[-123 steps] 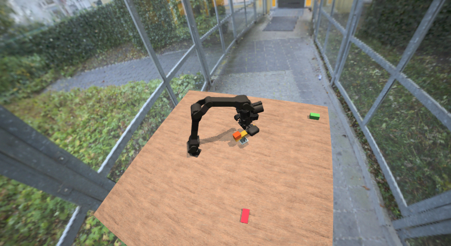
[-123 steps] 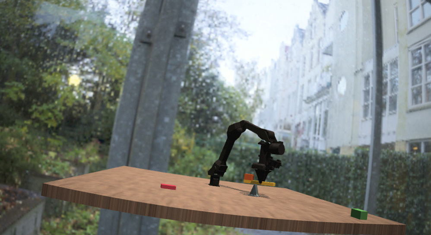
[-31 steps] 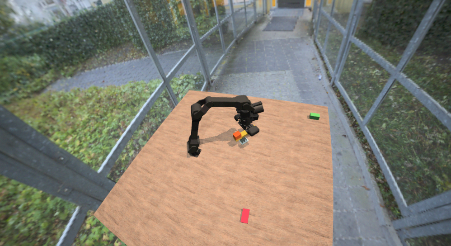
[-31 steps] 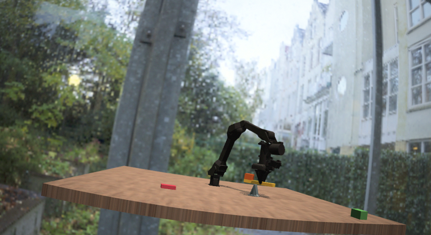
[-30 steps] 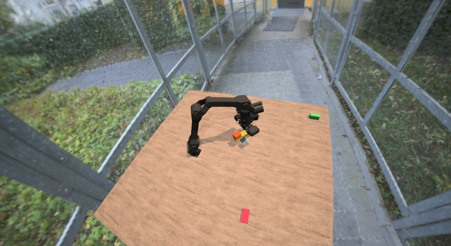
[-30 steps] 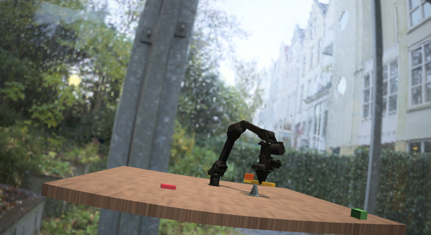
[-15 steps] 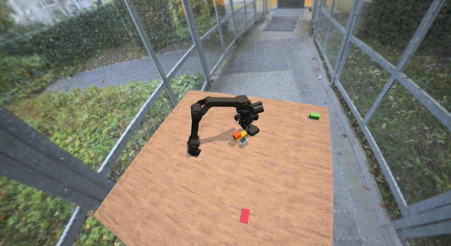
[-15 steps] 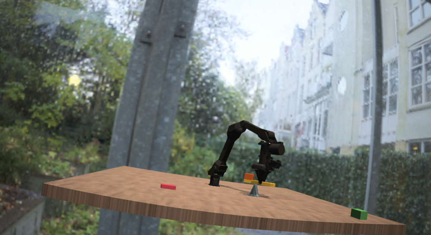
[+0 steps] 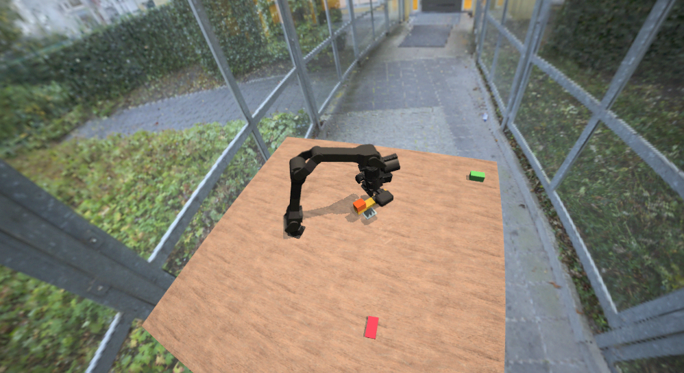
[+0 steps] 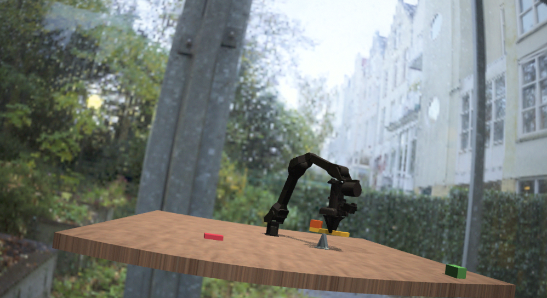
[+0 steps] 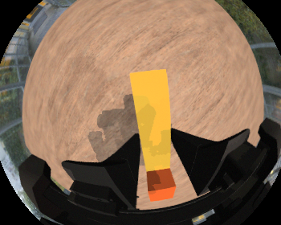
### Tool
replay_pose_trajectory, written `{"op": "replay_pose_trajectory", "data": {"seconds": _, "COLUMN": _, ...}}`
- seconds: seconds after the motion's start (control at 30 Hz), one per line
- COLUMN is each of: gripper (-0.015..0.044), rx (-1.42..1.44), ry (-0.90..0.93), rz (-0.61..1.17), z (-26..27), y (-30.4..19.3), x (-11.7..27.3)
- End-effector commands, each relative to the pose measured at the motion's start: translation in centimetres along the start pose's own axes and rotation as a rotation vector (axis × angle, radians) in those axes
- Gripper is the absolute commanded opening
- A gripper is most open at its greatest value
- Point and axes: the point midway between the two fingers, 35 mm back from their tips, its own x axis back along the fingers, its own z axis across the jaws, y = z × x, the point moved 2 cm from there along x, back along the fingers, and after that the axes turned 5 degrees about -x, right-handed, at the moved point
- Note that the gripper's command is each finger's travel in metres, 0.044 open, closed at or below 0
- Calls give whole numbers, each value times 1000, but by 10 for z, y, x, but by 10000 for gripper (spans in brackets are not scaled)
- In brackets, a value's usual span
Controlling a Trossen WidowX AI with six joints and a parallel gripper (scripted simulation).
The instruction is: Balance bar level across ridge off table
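The yellow bar lies across the top of the grey ridge, clear of the table and about level in the exterior view. An orange block sits on one end of the bar. My gripper is slightly open, with one finger close on each side of the bar. The gaps are too narrow to tell if a finger still touches it. The ridge is hidden under the bar in the wrist view.
A red block lies near the front of the wooden table in the top view. A green block lies near the far right corner there. The arm's base stands left of the ridge.
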Motion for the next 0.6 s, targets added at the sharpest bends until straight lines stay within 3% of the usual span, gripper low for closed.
{"op": "replay_pose_trajectory", "data": {"seconds": 0.0, "gripper": 185, "rx": 0, "ry": 0, "rz": 0, "z": 0, "y": 0, "x": 0}}
{"op": "replay_pose_trajectory", "data": {"seconds": 0.2, "gripper": 185, "rx": 0, "ry": 0, "rz": 0, "z": 0, "y": 0, "x": 0}}
{"op": "replay_pose_trajectory", "data": {"seconds": 0.5, "gripper": 421, "rx": 0, "ry": 0, "rz": 0, "z": 0, "y": 0, "x": 0}}
{"op": "replay_pose_trajectory", "data": {"seconds": 0.57, "gripper": 440, "rx": 0, "ry": 0, "rz": 0, "z": 0, "y": 0, "x": 0}}
